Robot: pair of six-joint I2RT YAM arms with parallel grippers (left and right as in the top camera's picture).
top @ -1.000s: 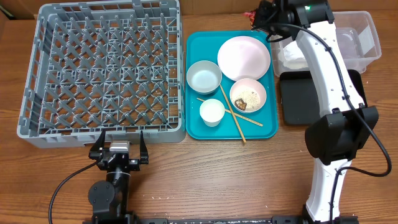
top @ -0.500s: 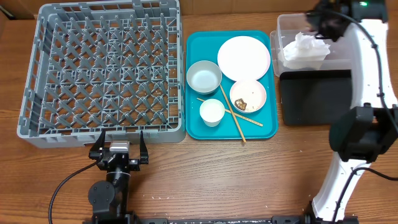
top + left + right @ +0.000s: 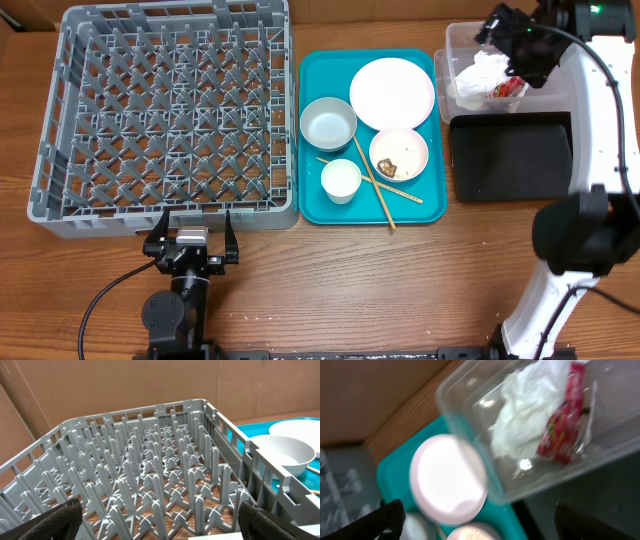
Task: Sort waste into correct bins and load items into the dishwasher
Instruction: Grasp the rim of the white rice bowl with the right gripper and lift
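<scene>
My right gripper (image 3: 514, 44) hangs open above the clear tub (image 3: 452, 40), nothing between its fingers. In the tub lie the crumpled white napkin (image 3: 478, 78) and the red wrapper (image 3: 507, 89); the right wrist view shows the napkin (image 3: 522, 407) and wrapper (image 3: 562, 425) side by side, with my open right gripper (image 3: 482, 525) above the tub. The white plate (image 3: 392, 93), grey-blue bowl (image 3: 328, 124), bowl with rice and a brown lump (image 3: 399, 155), cup (image 3: 341, 180) and chopsticks (image 3: 378, 188) sit on the teal tray (image 3: 315, 205). My left gripper (image 3: 190, 236) stands open in front of the grey dish rack (image 3: 165, 120).
The black tray (image 3: 510, 155) lies just in front of the clear tub. In the left wrist view my left gripper (image 3: 160, 522) faces the rack's pegs (image 3: 150, 460), with the grey-blue bowl (image 3: 285, 452) beyond the rack's right wall.
My right gripper swung from behind the teal tray to over the clear tub, opened and let go of the red wrapper, which now lies beside the napkin. The left arm has not moved.
</scene>
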